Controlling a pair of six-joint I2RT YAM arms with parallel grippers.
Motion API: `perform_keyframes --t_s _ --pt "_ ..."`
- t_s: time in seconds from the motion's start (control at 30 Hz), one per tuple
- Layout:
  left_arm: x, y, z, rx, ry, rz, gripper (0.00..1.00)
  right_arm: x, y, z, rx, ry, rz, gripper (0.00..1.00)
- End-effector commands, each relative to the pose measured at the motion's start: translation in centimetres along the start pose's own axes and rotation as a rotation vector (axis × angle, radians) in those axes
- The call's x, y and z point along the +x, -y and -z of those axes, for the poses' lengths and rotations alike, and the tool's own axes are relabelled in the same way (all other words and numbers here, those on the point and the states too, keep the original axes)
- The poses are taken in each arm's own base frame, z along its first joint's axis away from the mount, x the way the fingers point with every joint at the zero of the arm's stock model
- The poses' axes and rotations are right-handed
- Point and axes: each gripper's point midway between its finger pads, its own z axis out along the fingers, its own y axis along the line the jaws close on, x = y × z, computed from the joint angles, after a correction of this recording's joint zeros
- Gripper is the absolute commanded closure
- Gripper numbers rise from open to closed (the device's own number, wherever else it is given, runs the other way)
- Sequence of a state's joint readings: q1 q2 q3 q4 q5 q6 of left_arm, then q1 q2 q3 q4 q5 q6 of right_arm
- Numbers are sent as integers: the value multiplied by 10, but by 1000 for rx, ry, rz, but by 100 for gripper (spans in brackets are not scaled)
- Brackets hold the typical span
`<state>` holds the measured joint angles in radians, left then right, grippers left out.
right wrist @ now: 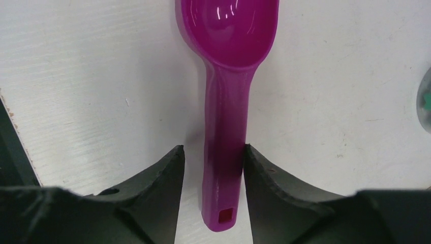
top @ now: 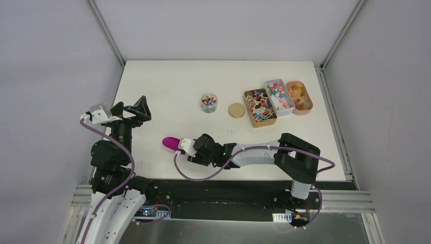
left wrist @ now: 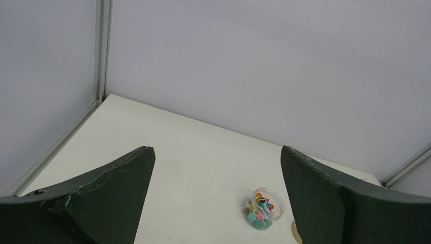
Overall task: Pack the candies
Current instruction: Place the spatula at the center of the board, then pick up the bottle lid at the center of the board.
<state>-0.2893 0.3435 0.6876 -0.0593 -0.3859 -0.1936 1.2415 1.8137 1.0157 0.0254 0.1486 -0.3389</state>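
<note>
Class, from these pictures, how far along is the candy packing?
Done: the clear jar holds a few candies, lid off beside it. In hand: the right claw straddles the empty purple scoop, not yet clamped. Left: many more sit in the white tin; filling and capping remain. The left claw hovers open.

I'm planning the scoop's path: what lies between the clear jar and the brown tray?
A flat tan disc lies on the table between the jar and the brown tray; the top view shows it.
</note>
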Motion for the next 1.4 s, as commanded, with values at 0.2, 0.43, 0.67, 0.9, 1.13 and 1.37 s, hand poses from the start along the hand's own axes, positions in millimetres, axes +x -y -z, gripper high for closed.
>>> perform_keyframes --t_s 0.2,0.43,0.67,0.9,1.13,1.37 --pt "-4 4 -2 16 18 -2 1 -49 19 30 49 192 -76 44" --pt "-3 7 -3 31 14 1 1 -71 76 71 162 318 -300 29" --pt "-1 12 -4 56 2 4 1 -21 158 77 471 94 -634 23" --pt "0 17 -3 79 -1 8 1 11 192 63 637 -110 -720 16" --pt "1 18 -3 84 -4 9 1 30 215 42 698 -169 -864 6" --pt "0 18 -2 89 1 11 1 56 245 36 762 -172 -1003 5"
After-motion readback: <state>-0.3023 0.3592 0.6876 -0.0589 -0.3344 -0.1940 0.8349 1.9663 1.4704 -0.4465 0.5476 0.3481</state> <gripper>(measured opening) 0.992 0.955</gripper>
